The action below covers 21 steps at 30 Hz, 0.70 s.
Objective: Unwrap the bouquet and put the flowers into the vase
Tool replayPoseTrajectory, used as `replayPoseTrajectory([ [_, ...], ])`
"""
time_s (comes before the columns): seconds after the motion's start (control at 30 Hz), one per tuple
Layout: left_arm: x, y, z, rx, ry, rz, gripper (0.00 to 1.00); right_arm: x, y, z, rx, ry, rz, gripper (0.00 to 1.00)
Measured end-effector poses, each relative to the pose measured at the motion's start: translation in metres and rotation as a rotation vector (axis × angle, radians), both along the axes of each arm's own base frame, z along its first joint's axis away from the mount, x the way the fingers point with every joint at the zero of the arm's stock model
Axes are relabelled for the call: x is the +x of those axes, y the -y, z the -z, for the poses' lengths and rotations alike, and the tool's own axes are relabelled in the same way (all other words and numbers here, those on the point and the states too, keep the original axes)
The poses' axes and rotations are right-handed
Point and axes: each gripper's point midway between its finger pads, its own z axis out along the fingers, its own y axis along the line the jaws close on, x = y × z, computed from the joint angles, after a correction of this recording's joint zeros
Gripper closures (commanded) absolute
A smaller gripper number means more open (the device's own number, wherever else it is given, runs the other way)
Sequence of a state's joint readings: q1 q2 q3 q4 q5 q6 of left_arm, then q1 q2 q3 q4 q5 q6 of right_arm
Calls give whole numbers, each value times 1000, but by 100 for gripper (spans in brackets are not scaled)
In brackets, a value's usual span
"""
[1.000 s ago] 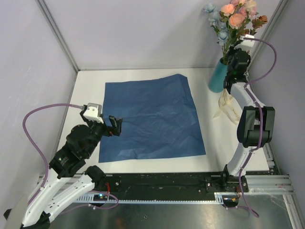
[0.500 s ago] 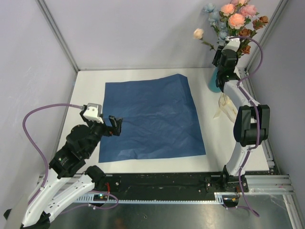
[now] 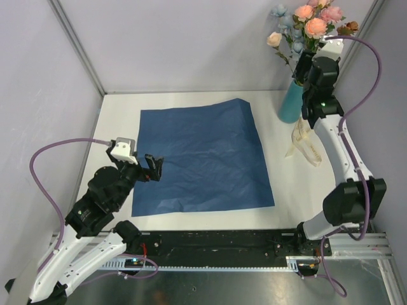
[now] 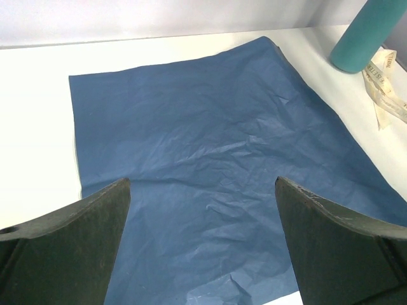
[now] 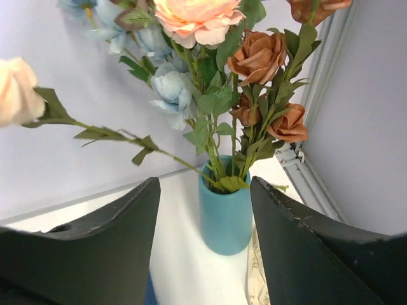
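Note:
The flowers (image 3: 311,22) stand with their stems in the teal vase (image 3: 291,103) at the far right corner. One pale rose (image 3: 274,39) leans out to the left. My right gripper (image 3: 303,66) hovers beside the stems above the vase, open and holding nothing. In the right wrist view the vase (image 5: 226,216) and flowers (image 5: 254,57) lie beyond the open gripper (image 5: 205,184). The unwrapped blue tissue paper (image 3: 200,155) lies flat on the table. My left gripper (image 3: 154,166) hangs open over the middle of its left edge, with only paper (image 4: 210,146) beyond the gripper (image 4: 202,181).
A cream ribbon (image 3: 305,143) lies loose on the table just in front of the vase, also in the left wrist view as the ribbon (image 4: 385,82) by the vase (image 4: 362,38). Grey walls and a metal frame post (image 3: 359,38) close in the far right corner.
My right gripper has opened, let go of the stems and risen a little beside the vase. One pale rose has swung out to the left. The left arm has not moved.

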State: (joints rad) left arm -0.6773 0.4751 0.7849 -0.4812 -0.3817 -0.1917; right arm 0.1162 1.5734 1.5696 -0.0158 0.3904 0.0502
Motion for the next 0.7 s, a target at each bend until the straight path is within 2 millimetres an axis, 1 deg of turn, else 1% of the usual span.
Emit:
replayPoseTrajectory([
  [0.1, 0, 0, -1, -2, 2, 0, 0, -24, -8, -16, -6, 3, -41, 28],
  [0.17, -1, -1, -1, -3, 4, 0, 0, -45, -21, -20, -3, -2, -89, 23],
  [0.23, -1, -1, -1, -3, 4, 0, 0, -72, -38, -21, 7, -9, -146, 18],
  [0.33, -2, 1, -2, -8, 4, 8, 0, -115, -65, -18, 45, -17, -244, 12],
  [0.37, -2, 2, -2, -11, 6, 15, 0, -131, -75, -16, 68, -19, -284, 7],
  [0.4, -3, 3, -4, -20, 6, 22, 0, -147, -86, -15, 94, -17, -330, 4],
  [0.5, -7, 6, -10, -46, 18, 47, 0, -195, -111, -5, 176, -15, -455, 1],
  [0.57, -11, 8, -15, -64, 31, 68, 0, -219, -122, 5, 223, -24, -515, 1],
  [0.63, -15, 10, -22, -90, 49, 89, 0, -243, -131, 23, 268, -53, -567, 1],
  [0.7, -17, 12, -29, -115, 66, 105, 0, -261, -134, 43, 305, -91, -593, 1],
])
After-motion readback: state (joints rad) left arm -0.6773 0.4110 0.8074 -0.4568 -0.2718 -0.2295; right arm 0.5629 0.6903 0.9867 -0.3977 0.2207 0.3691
